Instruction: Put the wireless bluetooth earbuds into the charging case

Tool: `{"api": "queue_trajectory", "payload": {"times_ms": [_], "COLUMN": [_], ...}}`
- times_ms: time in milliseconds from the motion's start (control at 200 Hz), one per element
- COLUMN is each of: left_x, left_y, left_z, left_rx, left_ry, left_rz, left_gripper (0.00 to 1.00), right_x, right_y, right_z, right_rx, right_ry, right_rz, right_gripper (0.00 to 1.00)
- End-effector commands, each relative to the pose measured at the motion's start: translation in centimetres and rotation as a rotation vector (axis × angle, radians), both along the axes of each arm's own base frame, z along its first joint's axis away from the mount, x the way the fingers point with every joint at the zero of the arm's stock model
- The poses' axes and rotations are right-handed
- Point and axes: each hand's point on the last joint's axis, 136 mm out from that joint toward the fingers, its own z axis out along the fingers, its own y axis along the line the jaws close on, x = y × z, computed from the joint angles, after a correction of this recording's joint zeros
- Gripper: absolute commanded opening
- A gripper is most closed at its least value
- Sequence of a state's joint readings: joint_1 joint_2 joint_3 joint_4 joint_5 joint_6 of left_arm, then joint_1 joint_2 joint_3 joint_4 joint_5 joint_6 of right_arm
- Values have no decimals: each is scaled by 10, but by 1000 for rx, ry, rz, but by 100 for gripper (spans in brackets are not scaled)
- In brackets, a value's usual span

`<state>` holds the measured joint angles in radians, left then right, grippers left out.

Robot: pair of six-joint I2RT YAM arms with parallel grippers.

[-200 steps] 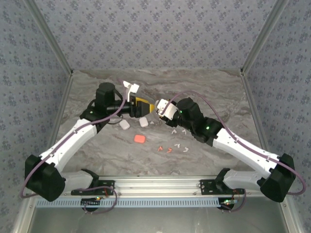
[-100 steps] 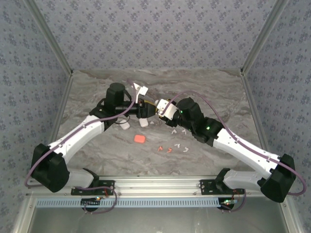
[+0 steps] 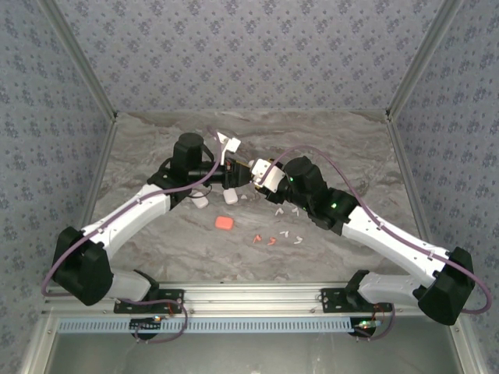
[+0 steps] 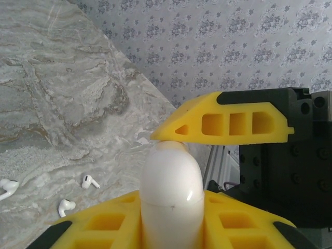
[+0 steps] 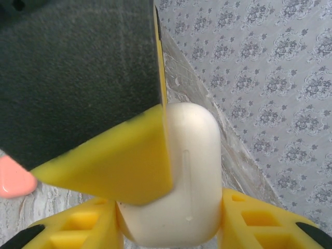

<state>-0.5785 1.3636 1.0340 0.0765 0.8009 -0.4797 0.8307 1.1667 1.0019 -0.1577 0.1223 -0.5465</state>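
We see both arms meeting above the grey marbled table, just beyond the flat salmon-pink case. The left gripper has its yellow jaws pressed on either side of a smooth, rounded white charging case. The right gripper clamps the same case from the opposite side. In each wrist view the case's long axis runs up the picture, rounded end on top. The tiny stemmed plastic earbuds lie flat on the table, right of the salmon-pink case. 2 orange-red earbuds are nearest it and the white ones farther right, stems pointing different ways.
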Motion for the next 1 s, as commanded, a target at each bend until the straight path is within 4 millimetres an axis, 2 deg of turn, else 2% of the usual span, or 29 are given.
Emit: {"api": "queue_trajectory", "payload": {"times_ms": [0, 115, 235, 300, 430, 585, 775, 994], "left_x": [-4, -4, 0, 2, 1, -4, -17, -28], "left_y": [-6, -4, -1, 1, 6, 16, 18, 14], "left_z": [17, 19, 21, 23, 34, 53, 70, 75], "left_rx": [-35, -29, -23, -20, -67, -163, -182, -175], "left_ry": [-50, -64, -90, -119, -231, -411, -587, -667], "left_rz": [-41, -32, -1, 24, 51, 102, 108, 80], "left_gripper": [26, 23, 19, 13, 7, 0, 0, 0], "right_x": [-2, -2, -6, -13, -27, -33, -30, -26], "right_y": [0, -3, -9, -12, -21, -36, -50, -48], "right_z": [11, 10, 9, 8, 16, 33, 59, 77], "right_rx": [38, 44, 60, 71, 204, 426, 640, 695], "right_ry": [-9, 21, 71, 108, 217, 334, 369, 347], "right_rz": [7, 1, 4, 38, 99, 139, 170, 191], "right_gripper": [49, 57, 73, 83, 100, 100, 100, 96]}}
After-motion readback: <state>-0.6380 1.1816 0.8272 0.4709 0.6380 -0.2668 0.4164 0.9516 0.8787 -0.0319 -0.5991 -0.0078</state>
